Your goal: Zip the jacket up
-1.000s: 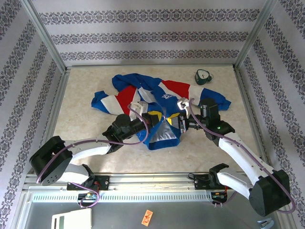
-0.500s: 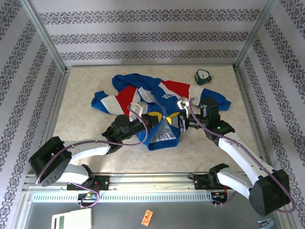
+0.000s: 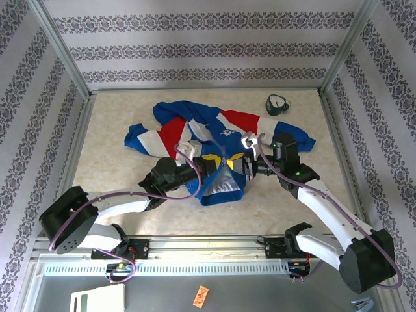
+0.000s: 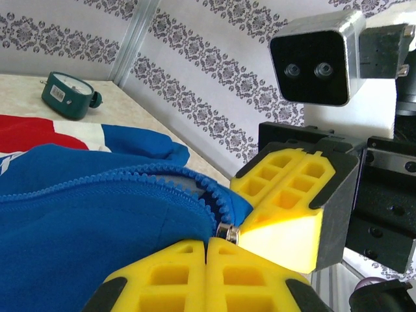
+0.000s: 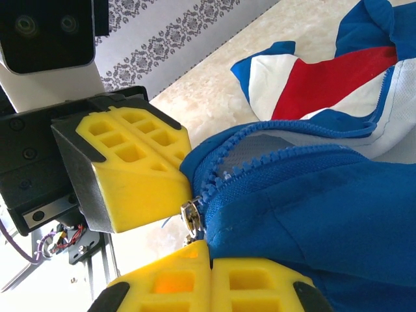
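Observation:
The blue jacket (image 3: 214, 130) with red and white panels lies crumpled mid-table, its lower front lifted between both grippers. My left gripper (image 3: 210, 160) is shut, its yellow fingertips pinching the blue zipper edge (image 4: 130, 214) right beside the metal slider (image 4: 227, 233). Facing it, my right gripper (image 3: 237, 158) is shut too and pinches the jacket (image 5: 325, 208) just under the slider (image 5: 192, 218). The zipper teeth (image 5: 273, 156) above the slider stand apart. In the left wrist view the right gripper (image 4: 260, 208) nearly touches my left gripper (image 4: 207, 244).
A dark green dial gauge (image 3: 277, 104) sits at the back right, beyond the jacket's sleeve (image 3: 296, 140). Patterned walls with metal posts (image 3: 62, 49) enclose the table on three sides. Bare tabletop (image 3: 110, 162) lies left of the jacket.
Hardly anything: the left arm has eased back a touch and the lifted hem shifted slightly. Both grippers stay shut at the zipper's bottom.

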Action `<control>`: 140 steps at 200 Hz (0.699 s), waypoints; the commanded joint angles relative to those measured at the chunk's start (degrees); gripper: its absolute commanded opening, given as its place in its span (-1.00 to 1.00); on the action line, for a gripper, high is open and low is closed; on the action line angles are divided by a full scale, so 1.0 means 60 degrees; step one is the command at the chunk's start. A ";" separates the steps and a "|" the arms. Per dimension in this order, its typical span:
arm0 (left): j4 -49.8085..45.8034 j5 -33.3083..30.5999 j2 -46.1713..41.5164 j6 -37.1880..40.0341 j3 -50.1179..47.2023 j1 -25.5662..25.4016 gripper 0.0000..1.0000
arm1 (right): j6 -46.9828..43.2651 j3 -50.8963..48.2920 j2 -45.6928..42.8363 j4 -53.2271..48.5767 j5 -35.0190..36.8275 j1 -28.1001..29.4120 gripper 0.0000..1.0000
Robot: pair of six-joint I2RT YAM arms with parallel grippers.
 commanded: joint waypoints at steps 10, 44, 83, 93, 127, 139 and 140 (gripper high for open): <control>0.1053 0.0128 -0.0196 -0.0051 -0.0219 -0.0100 -1.00 | -0.0028 0.0011 0.0031 0.0350 -0.0359 0.0061 -1.00; 0.1133 -0.0037 -0.0368 -0.0028 -0.0325 -0.0090 -1.00 | -0.0012 0.0003 0.0025 0.0350 -0.0362 0.0061 -1.00; 0.1376 -0.0163 -0.0468 -0.0057 -0.0403 -0.0097 -1.00 | -0.0003 -0.0019 0.0049 0.0358 -0.0417 0.0075 -1.00; 0.1468 -0.0155 -0.0454 -0.0090 -0.0404 -0.0090 -1.00 | 0.0008 -0.0033 0.0049 0.0365 -0.0421 0.0083 -1.00; 0.1694 -0.0137 -0.0366 -0.0130 -0.0442 -0.0096 -1.00 | 0.0013 -0.0048 0.0073 0.0401 -0.0508 0.0097 -1.00; 0.1758 -0.0152 -0.0340 -0.0130 -0.0447 -0.0090 -1.00 | 0.0026 -0.0048 0.0078 0.0409 -0.0536 0.0094 -1.00; 0.1767 -0.0159 -0.0345 -0.0130 -0.0443 -0.0090 -1.00 | 0.0024 -0.0048 0.0080 0.0409 -0.0537 0.0092 -1.00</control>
